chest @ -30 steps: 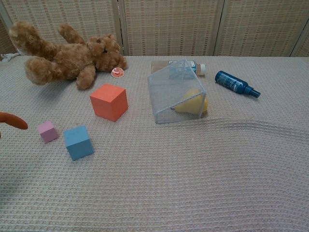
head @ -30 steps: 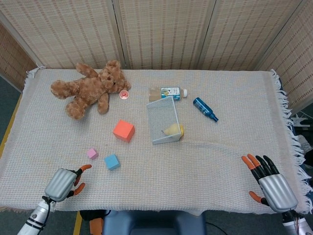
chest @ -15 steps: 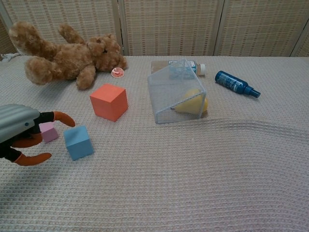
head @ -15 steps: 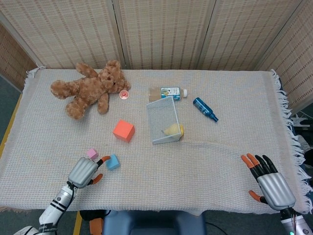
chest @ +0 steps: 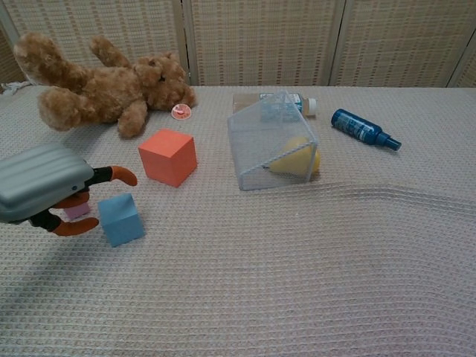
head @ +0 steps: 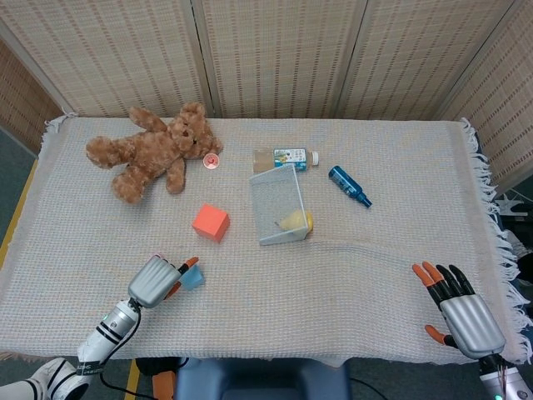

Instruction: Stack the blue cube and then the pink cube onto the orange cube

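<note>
The blue cube (chest: 121, 219) lies on the cloth at the front left, with the small pink cube (chest: 76, 211) just to its left and the orange cube (chest: 168, 156) further back. My left hand (chest: 48, 190) hovers right beside the blue cube, fingers apart around its left side, holding nothing. It covers most of the pink cube. In the head view the left hand (head: 158, 281) hides the pink cube and part of the blue cube (head: 194, 279); the orange cube (head: 211, 222) stands free. My right hand (head: 462, 317) hovers open at the front right edge.
A teddy bear (head: 150, 152) lies at the back left with a small red cap (head: 211, 161) beside it. A tipped clear box (head: 280, 206) holding a yellow object sits right of the orange cube. A drink bottle (head: 286, 157) and a blue bottle (head: 348, 185) lie behind.
My left hand has moved forward and to the right, from the front left edge up to the blue cube, covering the pink cube. The cubes and the right hand have not moved.
</note>
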{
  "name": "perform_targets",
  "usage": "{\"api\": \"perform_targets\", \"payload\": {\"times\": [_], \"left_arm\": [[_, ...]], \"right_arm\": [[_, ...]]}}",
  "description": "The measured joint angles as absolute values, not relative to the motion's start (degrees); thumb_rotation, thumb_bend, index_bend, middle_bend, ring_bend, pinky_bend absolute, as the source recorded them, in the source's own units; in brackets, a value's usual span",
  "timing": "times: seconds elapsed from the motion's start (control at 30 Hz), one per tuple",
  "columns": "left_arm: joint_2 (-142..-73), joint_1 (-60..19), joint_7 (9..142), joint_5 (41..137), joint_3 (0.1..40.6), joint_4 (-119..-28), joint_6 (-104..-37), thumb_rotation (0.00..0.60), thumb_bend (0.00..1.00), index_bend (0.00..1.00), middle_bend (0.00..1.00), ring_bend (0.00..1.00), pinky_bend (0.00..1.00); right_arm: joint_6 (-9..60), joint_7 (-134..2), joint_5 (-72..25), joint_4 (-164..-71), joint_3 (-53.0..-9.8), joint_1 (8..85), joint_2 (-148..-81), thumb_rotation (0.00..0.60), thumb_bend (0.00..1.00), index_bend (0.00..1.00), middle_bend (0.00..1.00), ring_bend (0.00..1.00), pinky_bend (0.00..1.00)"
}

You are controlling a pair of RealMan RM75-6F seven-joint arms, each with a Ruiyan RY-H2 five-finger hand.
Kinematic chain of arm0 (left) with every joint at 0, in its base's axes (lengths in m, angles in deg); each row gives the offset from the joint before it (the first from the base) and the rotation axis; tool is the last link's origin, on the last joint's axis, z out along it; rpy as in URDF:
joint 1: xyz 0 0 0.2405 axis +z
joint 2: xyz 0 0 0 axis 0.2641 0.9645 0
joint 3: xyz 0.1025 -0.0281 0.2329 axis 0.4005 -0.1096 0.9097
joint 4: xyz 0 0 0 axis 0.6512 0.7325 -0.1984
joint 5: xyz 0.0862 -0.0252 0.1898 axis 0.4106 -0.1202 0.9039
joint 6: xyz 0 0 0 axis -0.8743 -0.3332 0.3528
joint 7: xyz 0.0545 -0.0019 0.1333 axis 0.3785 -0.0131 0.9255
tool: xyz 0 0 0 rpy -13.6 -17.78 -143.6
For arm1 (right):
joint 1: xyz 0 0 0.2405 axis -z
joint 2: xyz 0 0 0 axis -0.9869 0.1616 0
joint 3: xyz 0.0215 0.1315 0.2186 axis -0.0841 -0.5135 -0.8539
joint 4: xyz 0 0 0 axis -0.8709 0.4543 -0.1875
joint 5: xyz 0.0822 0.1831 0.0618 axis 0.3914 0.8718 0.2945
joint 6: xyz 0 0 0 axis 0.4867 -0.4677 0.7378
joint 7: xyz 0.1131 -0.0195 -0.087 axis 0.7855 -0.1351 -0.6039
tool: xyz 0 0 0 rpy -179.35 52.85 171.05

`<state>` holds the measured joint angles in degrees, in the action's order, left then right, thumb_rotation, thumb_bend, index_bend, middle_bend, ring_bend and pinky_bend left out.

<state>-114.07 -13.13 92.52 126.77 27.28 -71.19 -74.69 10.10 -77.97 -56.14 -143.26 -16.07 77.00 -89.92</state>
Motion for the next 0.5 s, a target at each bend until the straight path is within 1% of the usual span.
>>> {"api": "perform_targets", "payload": {"times": [0.23, 0.5], "left_arm": [[-114.3, -14.6, 92.3, 127.5, 28.3, -70.4, -74.4, 0.6, 0.32, 0.22, 1.0, 1.0, 1.0], [-114.6, -15.5, 95.2, 127.9, 29.0, -69.6, -74.1, 0.6, 0.32, 0.24, 1.0, 1.0, 1.0]], "right_arm": [[10.7, -78.4, -55.4, -143.7, -16.2, 76.8, -89.7, 0.6, 0.09, 0.0, 0.0, 0.0, 0.0], [10.9, -78.4, -55.2, -144.1, -16.0, 76.8, -89.3, 0.6, 0.08, 0.0, 0.0, 0.0, 0.0]]}}
